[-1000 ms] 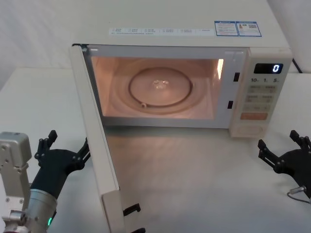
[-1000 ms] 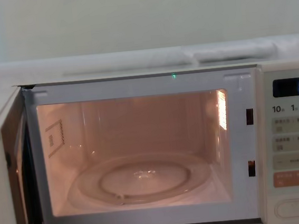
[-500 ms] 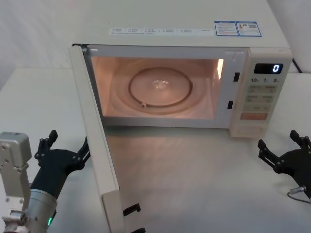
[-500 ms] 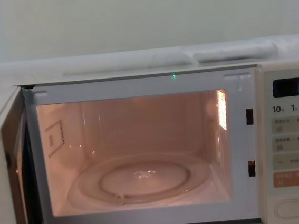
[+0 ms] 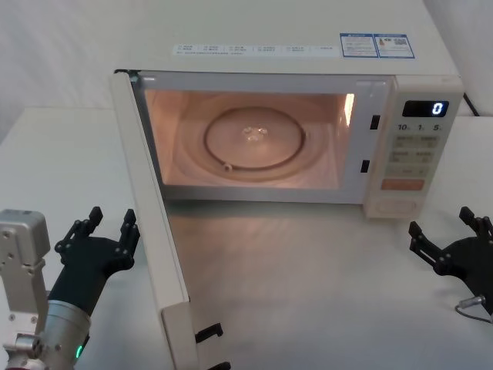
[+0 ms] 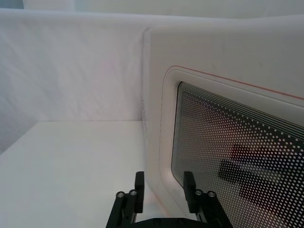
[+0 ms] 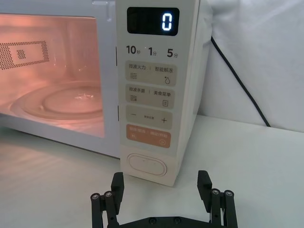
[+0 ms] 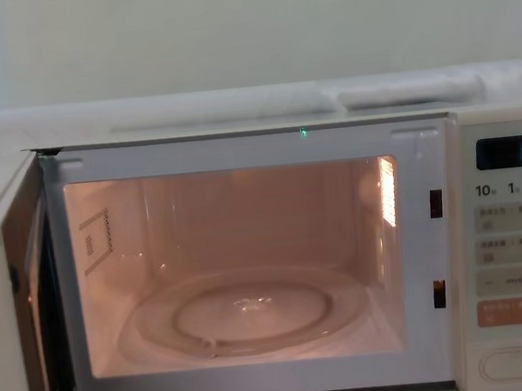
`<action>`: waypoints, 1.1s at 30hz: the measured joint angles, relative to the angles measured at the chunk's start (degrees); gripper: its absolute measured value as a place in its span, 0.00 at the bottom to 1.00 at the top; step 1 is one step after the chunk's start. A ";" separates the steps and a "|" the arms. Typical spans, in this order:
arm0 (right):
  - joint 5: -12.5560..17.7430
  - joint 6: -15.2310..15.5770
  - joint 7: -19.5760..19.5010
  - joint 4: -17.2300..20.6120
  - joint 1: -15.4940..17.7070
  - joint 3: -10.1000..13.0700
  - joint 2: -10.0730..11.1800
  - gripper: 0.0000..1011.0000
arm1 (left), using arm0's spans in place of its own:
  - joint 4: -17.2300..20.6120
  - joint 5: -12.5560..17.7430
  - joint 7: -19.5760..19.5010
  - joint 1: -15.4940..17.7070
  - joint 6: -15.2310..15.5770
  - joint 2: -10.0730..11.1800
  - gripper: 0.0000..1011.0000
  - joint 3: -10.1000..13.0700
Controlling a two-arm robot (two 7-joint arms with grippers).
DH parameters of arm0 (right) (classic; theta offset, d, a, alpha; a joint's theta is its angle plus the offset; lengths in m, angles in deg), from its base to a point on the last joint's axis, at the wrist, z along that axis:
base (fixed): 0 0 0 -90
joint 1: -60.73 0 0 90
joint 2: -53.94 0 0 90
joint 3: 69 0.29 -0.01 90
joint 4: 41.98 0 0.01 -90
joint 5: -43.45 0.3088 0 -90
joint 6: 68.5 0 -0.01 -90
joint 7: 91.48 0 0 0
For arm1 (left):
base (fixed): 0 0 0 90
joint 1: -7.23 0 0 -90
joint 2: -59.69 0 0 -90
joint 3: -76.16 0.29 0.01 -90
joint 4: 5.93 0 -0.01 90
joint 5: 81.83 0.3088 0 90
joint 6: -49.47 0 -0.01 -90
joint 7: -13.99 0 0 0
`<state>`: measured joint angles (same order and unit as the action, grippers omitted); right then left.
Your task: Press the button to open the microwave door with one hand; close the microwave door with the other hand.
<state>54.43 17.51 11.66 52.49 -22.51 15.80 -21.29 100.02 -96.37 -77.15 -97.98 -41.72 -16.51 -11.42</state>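
Door of the microwave stands swung wide at the left, so the left pincer — open, just outside its outer face — should push flat near the free edge, while the open right pincer waits near the button.

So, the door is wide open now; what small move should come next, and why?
Probably the left gripper should ease right onto the outer face of the microwave door and push. The door stands fully open, the gripper waits just beside it, open, and the right gripper sits back.
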 joint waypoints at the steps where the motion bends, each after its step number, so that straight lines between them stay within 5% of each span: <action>1: 0.00 0.00 0.00 0.00 0.00 0.00 0.00 0.99 | 0.00 0.00 0.00 0.00 0.00 0.00 0.50 0.00; 18: 0.00 0.00 0.00 0.00 0.00 0.00 0.00 0.99 | 0.00 0.00 0.00 0.00 0.00 0.00 0.00 0.00; 33: 0.00 0.00 0.00 0.00 0.00 0.00 0.00 0.99 | 0.00 0.00 0.00 0.00 0.00 0.00 0.00 0.00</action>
<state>54.43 17.51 11.66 52.49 -22.51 15.80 -21.29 100.02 -96.38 -77.15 -97.98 -41.72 -16.50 -11.42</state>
